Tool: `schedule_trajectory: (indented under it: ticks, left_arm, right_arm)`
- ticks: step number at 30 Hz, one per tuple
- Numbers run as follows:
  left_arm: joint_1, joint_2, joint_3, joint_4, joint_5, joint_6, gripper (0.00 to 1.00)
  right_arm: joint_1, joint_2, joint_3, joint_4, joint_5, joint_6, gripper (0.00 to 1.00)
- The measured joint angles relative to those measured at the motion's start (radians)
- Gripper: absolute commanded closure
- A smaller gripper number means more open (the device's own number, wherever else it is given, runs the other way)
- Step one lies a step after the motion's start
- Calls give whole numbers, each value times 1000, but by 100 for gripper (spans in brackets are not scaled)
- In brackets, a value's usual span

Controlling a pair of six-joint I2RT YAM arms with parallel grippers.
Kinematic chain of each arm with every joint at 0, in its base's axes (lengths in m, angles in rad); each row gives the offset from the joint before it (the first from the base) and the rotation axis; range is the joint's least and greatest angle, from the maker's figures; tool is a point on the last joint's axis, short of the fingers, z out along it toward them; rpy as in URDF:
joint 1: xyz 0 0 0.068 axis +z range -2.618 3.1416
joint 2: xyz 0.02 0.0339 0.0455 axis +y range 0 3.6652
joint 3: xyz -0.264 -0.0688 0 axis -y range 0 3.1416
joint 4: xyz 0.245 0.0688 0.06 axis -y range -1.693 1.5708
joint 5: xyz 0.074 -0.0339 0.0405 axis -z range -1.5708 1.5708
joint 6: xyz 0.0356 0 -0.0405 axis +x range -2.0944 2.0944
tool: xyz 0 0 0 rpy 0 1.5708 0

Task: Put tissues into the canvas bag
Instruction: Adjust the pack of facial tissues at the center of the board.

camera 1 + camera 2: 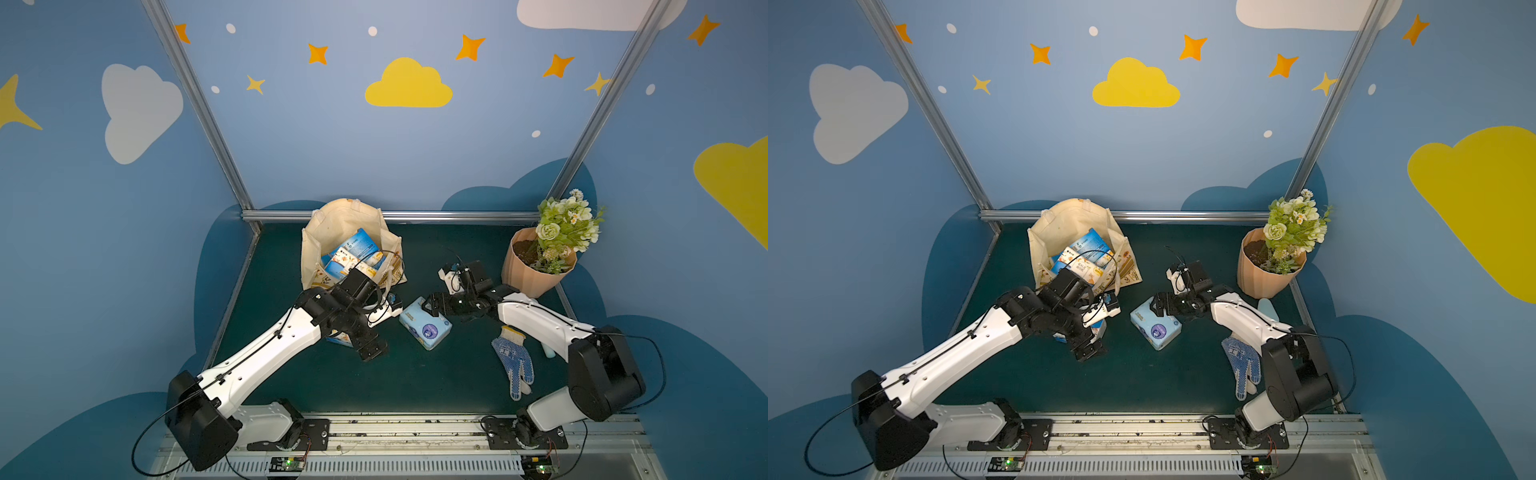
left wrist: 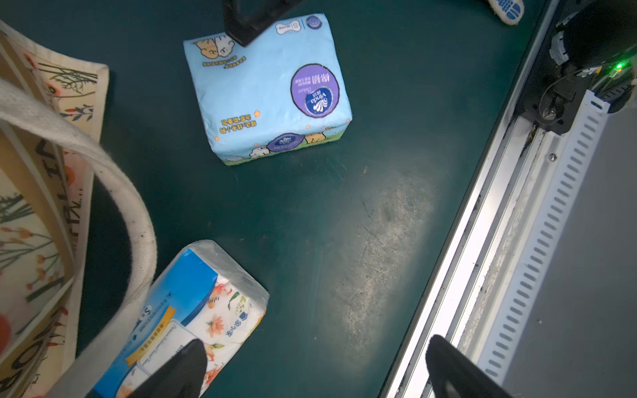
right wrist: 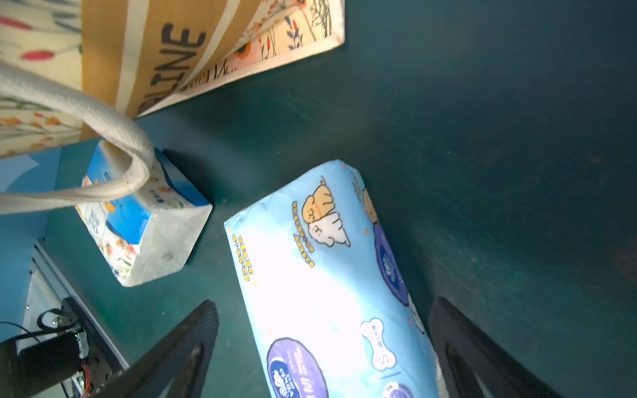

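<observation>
1. In both top views the canvas bag [image 1: 328, 226] is standing open at the back of the green table [image 1: 415, 382], with several tissue packs [image 1: 353, 249] lying inside it. A pale blue pack [image 1: 426, 326] is lying on the table in front of the bag, with the right gripper [image 1: 430, 307] hovering at its far end. A floral pack [image 1: 1100, 328] is showing beneath the left gripper [image 1: 372, 351]. A glove [image 1: 513, 361] and a flower pot [image 1: 532, 270] are sitting on the right arm's side.
2. In the left wrist view the left gripper [image 2: 315, 341] is holding its jaws spread wide and gripping nothing. One finger is overlapping the floral pack [image 2: 193, 310], which is lying at the bag's handle [image 2: 120, 193].
3. In the right wrist view the right gripper [image 3: 325, 305] is straddling the pale blue pack [image 3: 327, 275] with its jaws spread, not pinching it.
</observation>
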Motion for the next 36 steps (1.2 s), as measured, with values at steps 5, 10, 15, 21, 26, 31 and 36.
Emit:
schedule_trajectory:
  ticks: [5,10,15,21,26,31,36]
  left_arm:
    - [0,-51,-18,5,-60,-3,0]
    - [3,-71,-47,4,-93,-7,0]
    - [16,-83,-61,-3,-99,-17,0]
    - [29,-92,-63,-3,-99,-25,0]
    - [38,-98,-93,-3,-93,-37,0]
    - [40,-98,-100,-2,-91,-40,0]
    - [40,-95,-114,-5,-102,40,0]
  right_arm:
    - [101,0,0,-33,89,-53,3]
    - [176,11,1,-50,216,-97,3]
    - [235,39,18,-61,360,-140,3]
    - [338,53,58,-85,525,-171,3]
    - [421,71,96,-121,637,-175,3]
    - [466,177,148,-164,740,-171,3]
    - [438,189,142,-172,720,-156,3]
